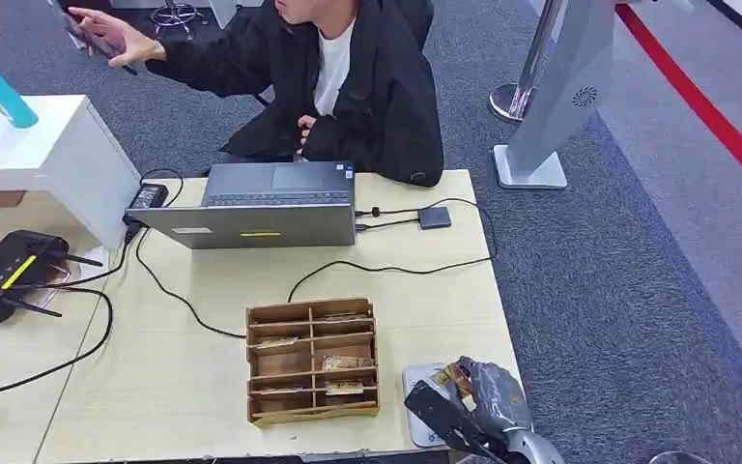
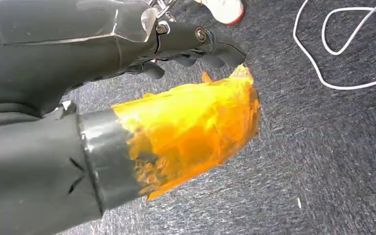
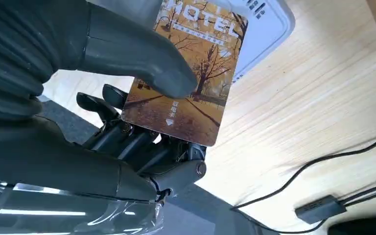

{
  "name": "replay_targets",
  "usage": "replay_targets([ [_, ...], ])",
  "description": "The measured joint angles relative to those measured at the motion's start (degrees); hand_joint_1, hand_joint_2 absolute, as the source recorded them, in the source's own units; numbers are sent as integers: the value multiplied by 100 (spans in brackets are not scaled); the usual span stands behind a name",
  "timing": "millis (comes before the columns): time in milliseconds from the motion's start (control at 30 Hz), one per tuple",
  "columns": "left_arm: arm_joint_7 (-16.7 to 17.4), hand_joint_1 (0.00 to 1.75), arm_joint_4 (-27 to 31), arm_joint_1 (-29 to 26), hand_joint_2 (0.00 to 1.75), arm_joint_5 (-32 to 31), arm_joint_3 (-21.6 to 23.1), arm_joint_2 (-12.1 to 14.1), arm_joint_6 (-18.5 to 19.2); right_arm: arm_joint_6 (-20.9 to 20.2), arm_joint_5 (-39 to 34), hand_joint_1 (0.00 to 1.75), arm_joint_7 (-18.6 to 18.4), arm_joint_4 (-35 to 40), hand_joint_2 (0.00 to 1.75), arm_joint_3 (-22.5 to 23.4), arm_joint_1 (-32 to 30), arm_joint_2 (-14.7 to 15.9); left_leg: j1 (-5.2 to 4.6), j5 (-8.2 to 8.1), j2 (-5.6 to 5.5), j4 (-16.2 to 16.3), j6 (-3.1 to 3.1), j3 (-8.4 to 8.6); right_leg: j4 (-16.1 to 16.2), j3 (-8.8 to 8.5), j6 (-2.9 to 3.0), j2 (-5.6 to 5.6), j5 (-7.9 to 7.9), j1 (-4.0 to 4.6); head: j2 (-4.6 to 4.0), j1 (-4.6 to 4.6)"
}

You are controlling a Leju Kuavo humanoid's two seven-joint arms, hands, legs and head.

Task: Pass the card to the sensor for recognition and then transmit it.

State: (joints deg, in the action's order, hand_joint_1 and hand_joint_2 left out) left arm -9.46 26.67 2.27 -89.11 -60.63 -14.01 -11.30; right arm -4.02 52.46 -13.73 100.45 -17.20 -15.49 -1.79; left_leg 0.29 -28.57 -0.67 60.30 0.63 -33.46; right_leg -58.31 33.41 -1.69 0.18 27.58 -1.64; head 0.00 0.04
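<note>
— How many cards?
— One card [image 3: 188, 73] pinched in the right hand [image 3: 127, 98], lengthwise over the white sensor [image 1: 423, 387] on the table [image 1: 203, 387].
— Left hand [image 2: 196, 44]?
— Open, holding nothing.

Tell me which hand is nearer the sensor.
Right. The right hand holds the card directly over the white sensor; the left hand hangs over carpet, away from the table.

card [image 3: 191, 73] brown-orange autumn tree print with white hotel lettering; sensor [image 3: 262, 29] white; right hand [image 3: 127, 112] dark grey; left hand [image 2: 176, 54] grey, thumb wrapped in orange tape [image 2: 191, 132]; table [image 1: 415, 309] pale wood grain; organizer [image 1: 312, 360] brown; laptop [image 1: 261, 205] grey; carpet [image 1: 589, 290] grey-blue
</note>
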Motion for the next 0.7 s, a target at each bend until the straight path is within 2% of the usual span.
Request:
replay_targets([
  [700, 0, 0, 0, 1, 0, 0, -44, 7, -2, -203, 179, 175, 129, -111, 175, 87, -20, -153, 0, 0, 0, 0, 0, 0, 0, -1, 0, 0, 0, 0, 0, 2],
])
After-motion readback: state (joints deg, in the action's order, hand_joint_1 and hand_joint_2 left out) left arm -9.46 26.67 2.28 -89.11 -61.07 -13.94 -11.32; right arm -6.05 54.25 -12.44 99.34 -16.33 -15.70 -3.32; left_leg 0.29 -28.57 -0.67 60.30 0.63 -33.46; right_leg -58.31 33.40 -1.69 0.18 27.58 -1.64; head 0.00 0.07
